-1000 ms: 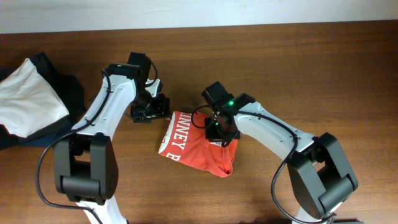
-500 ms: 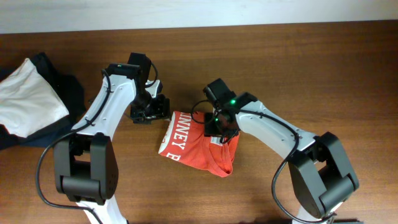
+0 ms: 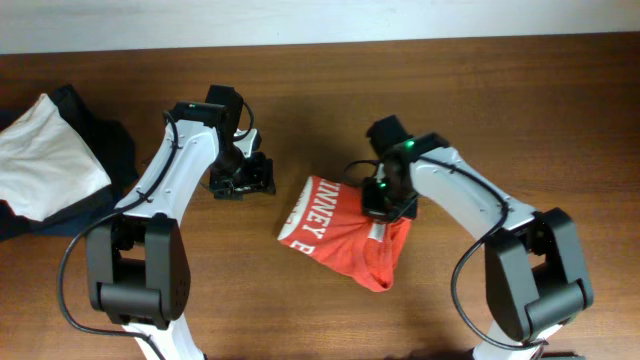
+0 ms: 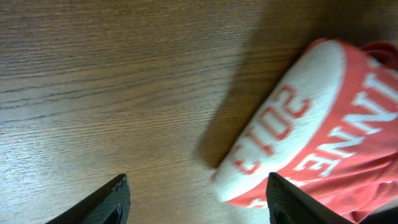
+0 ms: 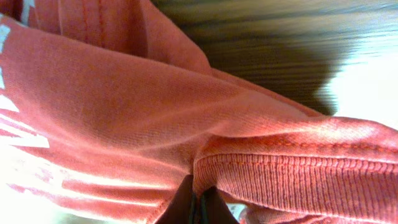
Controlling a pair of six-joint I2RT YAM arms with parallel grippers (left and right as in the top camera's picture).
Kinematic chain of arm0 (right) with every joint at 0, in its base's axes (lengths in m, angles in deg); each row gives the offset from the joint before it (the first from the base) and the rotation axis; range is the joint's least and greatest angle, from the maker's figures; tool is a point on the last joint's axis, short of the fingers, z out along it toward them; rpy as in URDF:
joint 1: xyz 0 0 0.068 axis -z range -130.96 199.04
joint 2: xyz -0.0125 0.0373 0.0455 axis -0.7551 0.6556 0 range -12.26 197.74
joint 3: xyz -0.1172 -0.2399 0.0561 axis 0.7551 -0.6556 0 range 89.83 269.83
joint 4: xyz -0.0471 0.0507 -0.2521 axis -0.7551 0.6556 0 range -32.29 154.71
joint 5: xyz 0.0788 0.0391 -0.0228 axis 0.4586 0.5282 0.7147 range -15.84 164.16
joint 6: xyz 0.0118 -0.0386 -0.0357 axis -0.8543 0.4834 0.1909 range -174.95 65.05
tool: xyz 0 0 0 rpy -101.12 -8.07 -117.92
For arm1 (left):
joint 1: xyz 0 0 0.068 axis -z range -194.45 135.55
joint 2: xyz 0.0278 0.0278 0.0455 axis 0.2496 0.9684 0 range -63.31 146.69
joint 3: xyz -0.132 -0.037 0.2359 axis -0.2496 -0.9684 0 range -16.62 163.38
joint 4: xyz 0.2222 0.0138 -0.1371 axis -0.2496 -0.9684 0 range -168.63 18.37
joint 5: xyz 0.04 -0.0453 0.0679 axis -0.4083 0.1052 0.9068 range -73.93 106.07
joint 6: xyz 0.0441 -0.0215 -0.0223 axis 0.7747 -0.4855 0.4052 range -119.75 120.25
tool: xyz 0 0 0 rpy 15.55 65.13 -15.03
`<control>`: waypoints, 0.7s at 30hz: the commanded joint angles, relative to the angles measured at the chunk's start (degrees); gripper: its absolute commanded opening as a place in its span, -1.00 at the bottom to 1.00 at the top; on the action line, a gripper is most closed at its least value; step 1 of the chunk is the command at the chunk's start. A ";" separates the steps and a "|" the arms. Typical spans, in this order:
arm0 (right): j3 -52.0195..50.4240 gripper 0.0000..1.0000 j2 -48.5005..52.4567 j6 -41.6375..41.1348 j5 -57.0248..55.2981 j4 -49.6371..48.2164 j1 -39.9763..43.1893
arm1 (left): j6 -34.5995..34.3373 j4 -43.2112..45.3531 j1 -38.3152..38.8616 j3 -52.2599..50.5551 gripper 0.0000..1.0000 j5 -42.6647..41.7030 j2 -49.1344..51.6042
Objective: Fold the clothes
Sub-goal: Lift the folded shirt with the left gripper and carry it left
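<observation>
The orange-red T-shirt (image 3: 345,235) lies folded into a small bundle on the wooden table, its white lettering facing up on the left side. My right gripper (image 3: 382,203) is shut on the shirt's ribbed edge (image 5: 292,180) at the bundle's upper right; its dark fingertips (image 5: 198,208) pinch the fabric. My left gripper (image 3: 240,182) is open and empty, low over bare wood to the left of the shirt. In the left wrist view the shirt's lettered end (image 4: 311,130) lies ahead and to the right of the spread fingers (image 4: 106,202).
A white folded garment (image 3: 45,158) lies on a dark navy garment (image 3: 100,140) at the table's far left. The table's back edge meets a pale wall at the top of the overhead view.
My right gripper has dragged the shirt bundle to the right and slightly down, away from my left gripper. The left arm has not moved.
</observation>
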 commanded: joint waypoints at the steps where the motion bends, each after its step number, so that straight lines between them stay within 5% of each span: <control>1: -0.15 -0.65 -1.01 3.80 -1.40 0.90 1.16 | 1.36 0.11 -0.04 -0.24 0.39 0.13 0.55; 12: 5.81 -0.09 -9.25 7.43 -5.27 11.98 1.46 | 16.35 4.11 0.17 -0.24 0.52 -17.44 2.54; 21: 5.86 -0.06 -11.39 7.48 -7.74 17.07 1.53 | 24.68 10.08 8.31 -0.24 0.57 -21.11 13.73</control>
